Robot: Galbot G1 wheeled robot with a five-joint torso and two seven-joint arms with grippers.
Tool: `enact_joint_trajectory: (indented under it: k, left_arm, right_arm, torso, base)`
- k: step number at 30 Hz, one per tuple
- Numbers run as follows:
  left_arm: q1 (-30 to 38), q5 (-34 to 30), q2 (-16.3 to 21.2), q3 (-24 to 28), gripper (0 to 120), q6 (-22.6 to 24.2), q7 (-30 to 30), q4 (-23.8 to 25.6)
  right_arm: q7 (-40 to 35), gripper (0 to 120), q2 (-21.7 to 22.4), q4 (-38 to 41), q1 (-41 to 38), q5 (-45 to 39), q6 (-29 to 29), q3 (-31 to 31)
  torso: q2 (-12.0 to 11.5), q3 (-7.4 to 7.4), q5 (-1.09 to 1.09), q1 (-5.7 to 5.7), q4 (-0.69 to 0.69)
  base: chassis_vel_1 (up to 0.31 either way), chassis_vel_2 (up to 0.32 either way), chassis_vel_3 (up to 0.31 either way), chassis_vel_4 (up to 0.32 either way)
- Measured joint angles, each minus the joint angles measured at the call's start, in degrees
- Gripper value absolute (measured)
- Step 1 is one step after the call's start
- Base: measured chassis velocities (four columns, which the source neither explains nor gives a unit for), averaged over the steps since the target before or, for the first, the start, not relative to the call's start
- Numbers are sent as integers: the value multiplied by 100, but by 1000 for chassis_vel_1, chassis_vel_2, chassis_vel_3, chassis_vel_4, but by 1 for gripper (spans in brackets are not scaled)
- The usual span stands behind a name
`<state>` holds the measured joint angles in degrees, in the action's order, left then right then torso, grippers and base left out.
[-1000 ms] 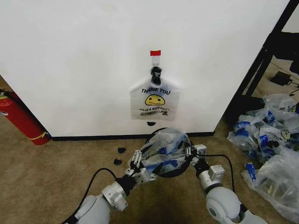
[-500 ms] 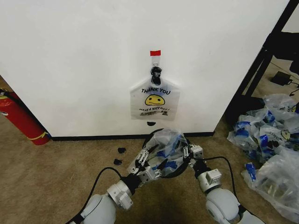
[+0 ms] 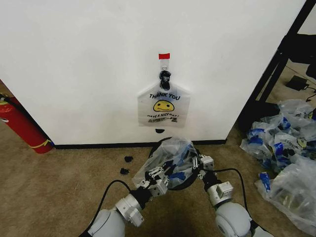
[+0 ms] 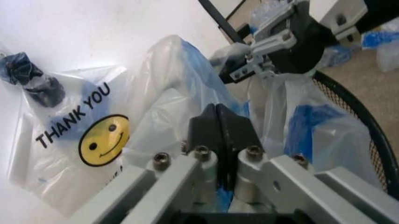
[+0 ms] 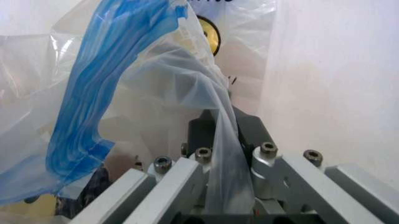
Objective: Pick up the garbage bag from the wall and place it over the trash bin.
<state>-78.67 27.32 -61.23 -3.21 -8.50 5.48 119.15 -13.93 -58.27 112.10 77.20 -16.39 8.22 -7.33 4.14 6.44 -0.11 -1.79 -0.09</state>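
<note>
The garbage bag (image 3: 171, 154), see-through with blue patches, is bunched over the trash bin (image 3: 186, 182), whose dark rim shows beneath it on the floor by the wall (image 3: 89, 64). My left gripper (image 3: 159, 173) is at the bag's near left side. In the left wrist view the left gripper (image 4: 217, 122) is shut with bag film (image 4: 187, 79) at its fingertips, and the bin's rim (image 4: 373, 140) curves past. My right gripper (image 3: 200, 162) holds the bag's right edge. The right wrist view shows the right gripper (image 5: 219, 122) shut on a strip of the bag (image 5: 124, 70).
A white "THANK YOU" smiley bag (image 3: 163, 104) hangs on the wall under a red tape mark (image 3: 164, 56). A red fire extinguisher (image 3: 19, 123) leans at the left. A heap of clear blue-printed bags (image 3: 284, 153) lies at the right, by a black frame (image 3: 269, 74).
My left gripper has moved right, in toward the bin, and the bag spreads wider to the left. The right gripper has drawn slightly nearer to me. The left has now closed, and the right stays shut on the bag.
</note>
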Motion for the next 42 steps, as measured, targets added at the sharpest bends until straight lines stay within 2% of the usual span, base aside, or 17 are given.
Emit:
enact_joint_trajectory:
  k: [8, 10, 14, 16, 18, 22, 24, 29, 32, 36, 39, 42]
  left_arm:
    - [35, 197, -1, -12, 0, -56, 11, -70]
    - [36, 207, -1, -11, 3, -61, 14, -71]
    - [36, 271, -1, -1, 15, -80, 28, -71]
    - [43, 373, -10, -4, 27, -130, 44, -80]
    - [48, 410, -13, -5, 28, -150, 52, -89]
    - [102, 524, -43, 16, 48, -206, 65, -192]
    - [110, 532, -50, 20, 50, -211, 65, -210]
    - [178, 559, -91, 37, 68, -226, 32, -332]
    - [195, 565, -100, 37, 62, -226, -18, -343]
    - [183, 563, -105, 37, 44, -205, -101, -322]
    - [172, 562, -105, 36, 37, -199, -130, -313]
    - [164, 553, -108, 30, 23, -197, -190, -301]
  right_arm:
    - [40, 1, 8, -6, -13, -7, 57, -5]
    - [41, 1, 13, -12, -22, -9, 61, -7]
    - [46, 1, 21, -36, -51, -25, 65, -7]
    - [47, 1, 23, -58, -73, -33, 68, -6]
    - [48, 1, 23, -64, -79, -38, 72, -6]
    - [129, 1, 5, -95, -93, -64, 155, 5]
    - [142, 1, 0, -98, -92, -65, 169, 8]
    - [233, 1, -24, -94, -62, -68, 245, 26]
    - [238, 1, -26, -71, -54, -69, 246, 27]
    - [242, 1, -29, -19, -23, -62, 247, 23]
    - [243, 1, -36, -3, -10, -58, 247, 21]
    - [246, 1, -49, 15, 10, -45, 247, 17]
  torso:
    - [0, 0, 0, 0, 0]
    - [0, 0, 0, 0, 0]
    - [0, 0, 0, 0, 0]
    - [0, 0, 0, 0, 0]
    - [0, 0, 0, 0, 0]
    - [0, 0, 0, 0, 0]
    - [0, 0, 0, 0, 0]
    - [0, 0, 0, 0, 0]
    - [0, 0, 0, 0, 0]
    - [0, 0, 0, 0, 0]
    - [0, 0, 0, 0, 0]
    - [0, 0, 0, 0, 0]
  base:
    - [0, 0, 0, 0]
    - [0, 0, 0, 0]
    - [0, 0, 0, 0]
    - [0, 0, 0, 0]
    - [0, 0, 0, 0]
    - [0, 0, 0, 0]
    - [0, 0, 0, 0]
    - [0, 0, 0, 0]
    - [0, 0, 0, 0]
    - [0, 0, 0, 0]
    - [0, 0, 0, 0]
    - [0, 0, 0, 0]
